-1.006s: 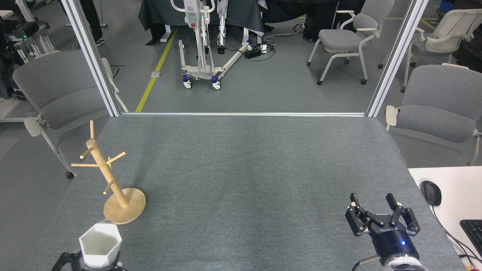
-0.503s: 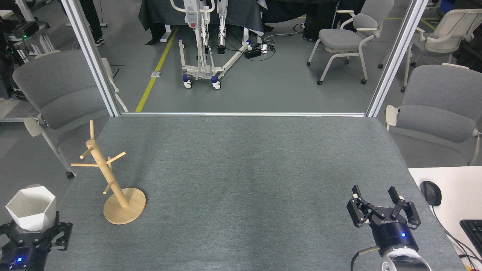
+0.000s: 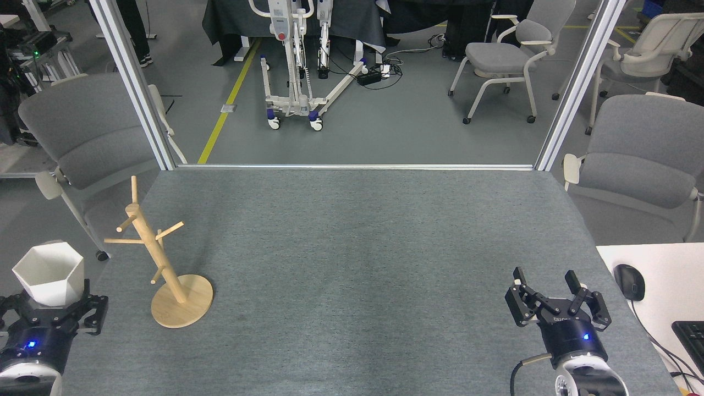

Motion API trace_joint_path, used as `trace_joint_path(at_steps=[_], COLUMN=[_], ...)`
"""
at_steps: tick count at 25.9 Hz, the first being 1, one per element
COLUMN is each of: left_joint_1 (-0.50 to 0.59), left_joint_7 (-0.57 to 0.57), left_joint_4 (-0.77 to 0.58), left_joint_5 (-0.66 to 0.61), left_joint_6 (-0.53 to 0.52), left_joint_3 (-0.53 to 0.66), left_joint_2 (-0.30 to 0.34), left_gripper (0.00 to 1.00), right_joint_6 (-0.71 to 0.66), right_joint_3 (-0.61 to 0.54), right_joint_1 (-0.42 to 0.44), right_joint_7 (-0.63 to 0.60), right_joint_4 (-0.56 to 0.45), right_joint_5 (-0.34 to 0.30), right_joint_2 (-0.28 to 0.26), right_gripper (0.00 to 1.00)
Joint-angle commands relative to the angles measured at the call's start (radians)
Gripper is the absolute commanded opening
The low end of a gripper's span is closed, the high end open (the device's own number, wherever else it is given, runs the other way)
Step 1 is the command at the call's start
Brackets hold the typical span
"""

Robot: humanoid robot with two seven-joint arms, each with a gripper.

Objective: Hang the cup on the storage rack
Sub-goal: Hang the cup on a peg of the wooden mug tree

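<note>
The cup [image 3: 48,273], a white faceted mug with a hexagonal rim, is held upright, mouth up, in my left gripper [image 3: 52,300] at the table's left edge. The gripper is shut on the cup's lower part; the handle is hidden. The storage rack [image 3: 165,264], a light wooden mug tree with a round disc base and thin angled pegs, stands on the grey table to the right of the cup, its pegs bare. My right gripper [image 3: 545,278] hovers near the front right of the table, open, with nothing between its fingers.
The grey felt table [image 3: 352,247] stretches between the two arms. A white desk [image 3: 660,286] with a black mouse [image 3: 628,281] and a keyboard corner adjoins the right side. Grey chairs [image 3: 82,132] stand beyond the left and right table edges.
My left gripper carried the cup from the front of the table out to the left edge, then lifted it slightly toward the rack's height. The right gripper barely moved.
</note>
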Motion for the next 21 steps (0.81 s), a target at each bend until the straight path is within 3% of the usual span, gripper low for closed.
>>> trace_joint_path(at_steps=[1,21], left_joint_1=[-0.030,-0.078], left_joint_7=[-0.029,-0.059], left_joint_4=[0.023,0.047], left_joint_5=[-0.005,-0.057], left_joint_6=[0.000,0.003], left_joint_3=[-0.003,-0.109], left_joint_2=[-0.002,-0.011], left_gripper=[0.00,0.00], right_joint_6=[0.001,0.004], right_joint_3=[0.000,-0.005], right_joint_1=[-0.002,-0.030], right_joint_7=[0.002,0.004], right_joint_4=[0.002,0.002], right_joint_5=[0.000,0.000], right_joint_2=[0.001,0.016], right_gripper=[1.00,1.00])
